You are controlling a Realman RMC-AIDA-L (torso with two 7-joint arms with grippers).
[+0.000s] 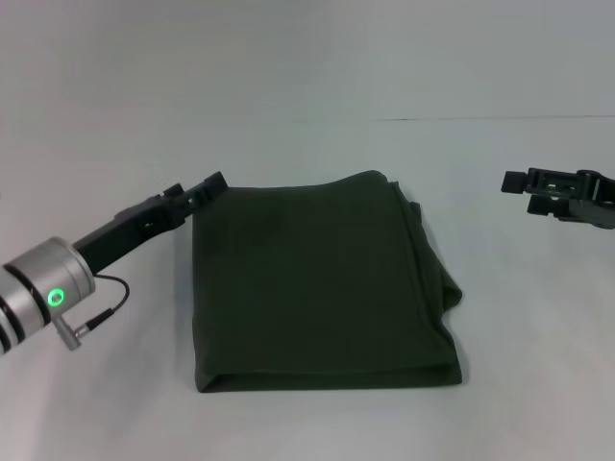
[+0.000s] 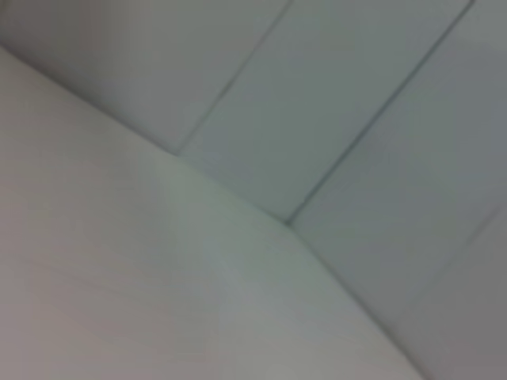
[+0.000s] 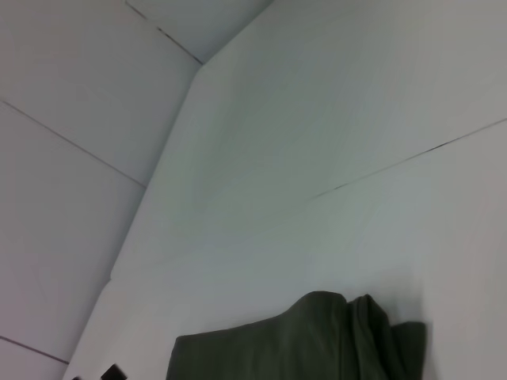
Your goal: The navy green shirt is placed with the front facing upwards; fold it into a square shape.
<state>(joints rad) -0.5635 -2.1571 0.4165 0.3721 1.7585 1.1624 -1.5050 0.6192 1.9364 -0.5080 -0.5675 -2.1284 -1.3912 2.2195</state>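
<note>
The navy green shirt (image 1: 322, 279) lies folded into a rough square in the middle of the white table, plain side up; no lettering or label shows. Its layered edges show along the right and near sides. My left gripper (image 1: 213, 184) is at the shirt's far left corner, right at the cloth edge. My right gripper (image 1: 524, 192) hovers open and empty to the right of the shirt, well apart from it. The right wrist view shows the shirt's far edge (image 3: 301, 344). The left wrist view shows only the white table and wall.
The white table (image 1: 307, 423) runs all round the shirt, with a white back wall (image 1: 307, 58) behind. A thin seam line (image 1: 500, 118) crosses the back right. The left arm's silver wrist with a green light (image 1: 43, 293) is at the near left.
</note>
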